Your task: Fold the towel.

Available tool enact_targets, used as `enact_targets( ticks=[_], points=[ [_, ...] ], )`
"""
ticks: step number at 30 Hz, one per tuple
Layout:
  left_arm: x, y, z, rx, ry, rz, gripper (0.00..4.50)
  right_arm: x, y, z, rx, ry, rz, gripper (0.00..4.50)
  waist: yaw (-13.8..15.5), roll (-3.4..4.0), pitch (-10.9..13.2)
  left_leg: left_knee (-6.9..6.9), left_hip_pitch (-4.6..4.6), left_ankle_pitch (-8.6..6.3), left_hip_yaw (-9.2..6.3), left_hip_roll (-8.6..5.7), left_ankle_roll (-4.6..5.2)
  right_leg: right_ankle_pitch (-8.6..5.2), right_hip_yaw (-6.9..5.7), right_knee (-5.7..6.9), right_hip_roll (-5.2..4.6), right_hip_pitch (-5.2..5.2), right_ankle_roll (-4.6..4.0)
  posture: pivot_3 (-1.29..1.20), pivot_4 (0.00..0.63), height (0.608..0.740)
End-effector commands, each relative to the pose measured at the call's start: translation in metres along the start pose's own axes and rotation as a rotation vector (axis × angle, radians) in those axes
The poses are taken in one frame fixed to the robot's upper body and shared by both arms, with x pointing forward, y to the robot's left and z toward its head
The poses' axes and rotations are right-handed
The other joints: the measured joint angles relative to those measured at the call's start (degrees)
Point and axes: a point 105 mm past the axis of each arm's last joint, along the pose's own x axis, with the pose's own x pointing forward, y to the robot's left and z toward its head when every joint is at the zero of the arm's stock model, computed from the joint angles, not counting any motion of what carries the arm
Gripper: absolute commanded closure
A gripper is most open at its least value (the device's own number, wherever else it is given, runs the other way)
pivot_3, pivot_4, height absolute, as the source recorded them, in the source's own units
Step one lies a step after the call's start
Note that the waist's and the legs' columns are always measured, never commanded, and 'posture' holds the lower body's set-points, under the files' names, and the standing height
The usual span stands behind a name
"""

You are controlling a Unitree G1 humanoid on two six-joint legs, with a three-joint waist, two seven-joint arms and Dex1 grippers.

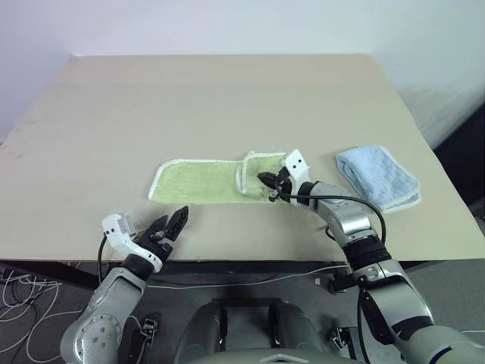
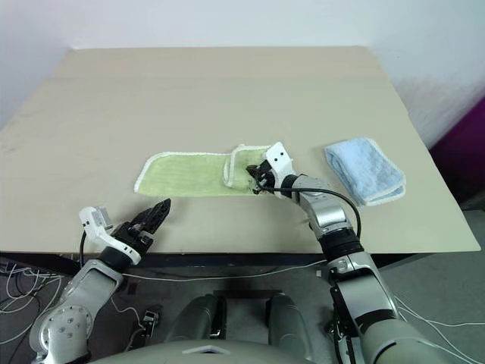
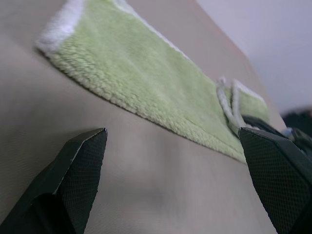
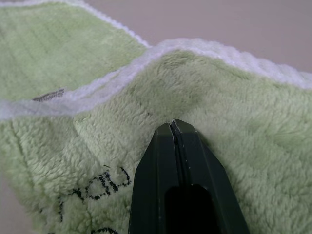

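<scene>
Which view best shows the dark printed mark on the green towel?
The right wrist view: the dark printed mark lies close on the towel beside the shut right gripper. In both eye views the mark is too small to make out. The left wrist view shows the towel's far length, no print.

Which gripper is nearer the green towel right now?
Right. The right gripper is shut, fingertips against the green towel's right end; the left gripper hangs open, short of its near edge.
</scene>
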Motion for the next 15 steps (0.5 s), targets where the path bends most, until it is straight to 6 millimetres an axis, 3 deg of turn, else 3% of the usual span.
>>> enact_targets(
  ticks=[1,4,9,15],
  points=[
    [-0.004,0.001,0.016,-0.041,-0.078,0.054,0.00,-0.010,0.000,0.020,-0.041,-0.080,0.018,4.48,0.0,0.00,0.0,0.00,0.00,0.00,0.00,0.00,0.00,0.00,0.00,0.00,0.00,0.00,0.00,0.00,0.150,0.740],
    [-0.002,0.008,0.028,-0.154,-0.153,0.104,0.00,-0.025,-0.006,0.052,-0.092,-0.184,0.012,4.48,0.1,0.01,0.0,0.01,-0.02,0.00,0.00,0.00,0.00,0.00,0.00,0.00,0.00,-0.01,0.00,0.00,0.150,0.740],
    [0.008,0.017,0.036,-0.285,-0.190,0.152,0.00,-0.044,-0.022,0.087,-0.134,-0.281,-0.056,4.48,0.2,-0.01,0.0,0.03,-0.04,0.00,-0.01,-0.01,0.00,0.00,-0.02,-0.03,-0.01,0.00,0.00,0.00,0.150,0.740],
    [0.028,0.024,0.030,-0.326,-0.124,0.153,0.00,-0.053,-0.026,0.109,-0.153,-0.351,-0.089,4.48,0.3,0.02,0.0,0.03,-0.02,0.01,-0.02,-0.02,-0.01,0.00,-0.04,-0.02,0.02,0.02,0.00,0.00,0.150,0.740]
  ],
)
